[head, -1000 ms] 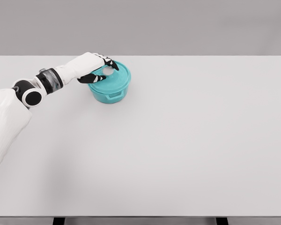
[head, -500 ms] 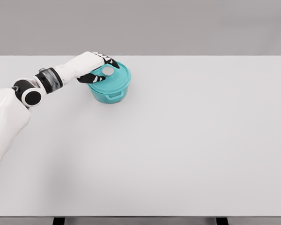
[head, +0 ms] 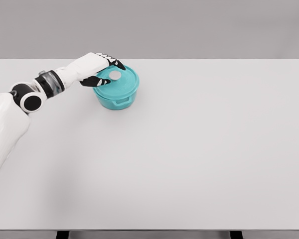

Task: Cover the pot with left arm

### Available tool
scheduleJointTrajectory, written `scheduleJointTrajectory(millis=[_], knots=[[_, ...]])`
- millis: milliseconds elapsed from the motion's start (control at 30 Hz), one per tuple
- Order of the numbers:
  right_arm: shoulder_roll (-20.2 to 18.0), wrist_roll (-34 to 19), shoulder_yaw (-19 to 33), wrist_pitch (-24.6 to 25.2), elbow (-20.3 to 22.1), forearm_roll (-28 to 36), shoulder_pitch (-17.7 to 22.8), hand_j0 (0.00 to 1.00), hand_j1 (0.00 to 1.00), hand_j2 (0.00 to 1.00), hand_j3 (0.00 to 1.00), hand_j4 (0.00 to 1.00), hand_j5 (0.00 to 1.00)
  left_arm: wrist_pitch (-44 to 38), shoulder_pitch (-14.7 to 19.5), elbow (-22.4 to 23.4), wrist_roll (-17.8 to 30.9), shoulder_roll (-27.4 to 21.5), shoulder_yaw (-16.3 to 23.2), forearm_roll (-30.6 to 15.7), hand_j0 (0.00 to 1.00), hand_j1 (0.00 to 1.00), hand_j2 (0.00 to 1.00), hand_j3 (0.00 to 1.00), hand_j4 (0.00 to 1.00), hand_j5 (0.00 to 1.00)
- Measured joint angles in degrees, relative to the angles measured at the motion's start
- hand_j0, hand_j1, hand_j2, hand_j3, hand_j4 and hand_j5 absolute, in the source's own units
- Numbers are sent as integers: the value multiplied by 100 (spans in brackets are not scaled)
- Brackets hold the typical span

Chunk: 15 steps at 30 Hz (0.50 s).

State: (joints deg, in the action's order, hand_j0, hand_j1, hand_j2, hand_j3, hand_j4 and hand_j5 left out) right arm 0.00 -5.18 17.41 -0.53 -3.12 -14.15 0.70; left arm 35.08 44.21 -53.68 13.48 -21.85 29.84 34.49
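On the far left part of the white table (head: 189,149), a teal pot (head: 115,98) stands with its lid (head: 120,82) on.
Left hand (head: 98,69) sits at the lid's left rim, fingers (head: 115,63) loosely spread beside the pale knob (head: 115,75), gripping nothing; whether they touch the lid is unclear.

pot (head: 115,98) teal, plastic-looking, smooth, matt with faint sheen; lid (head: 120,82) same teal smooth finish; knob (head: 115,75) on lid pale grey-white, flat matt; table (head: 189,149) light grey, smooth, matt, no grain or texture; left hand (head: 100,69) white hard shell, smooth, slightly glossy, fingers black and matt, rubber-like; left arm's wrist ring (head: 50,82) translucent grey, shinier; elbow joint (head: 30,101) black, smooth
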Motion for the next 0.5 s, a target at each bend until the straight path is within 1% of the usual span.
scheduleJointTrajectory(millis=[400, 500], knots=[[0, 0, 0, 0, 3, 0, 0, 100, 100, 100, 100, 100, 100, 0, 26, -64, 0, -165, -27, -13, 70, 70, 70, 70, 70, 70], [0, 0, 0, 0, 4, 0, 0, 100, 100, 100, 100, 100, 100, 1, 18, -170, 0, -278, -97, -12, 70, 70, 70, 70, 70, 70]])
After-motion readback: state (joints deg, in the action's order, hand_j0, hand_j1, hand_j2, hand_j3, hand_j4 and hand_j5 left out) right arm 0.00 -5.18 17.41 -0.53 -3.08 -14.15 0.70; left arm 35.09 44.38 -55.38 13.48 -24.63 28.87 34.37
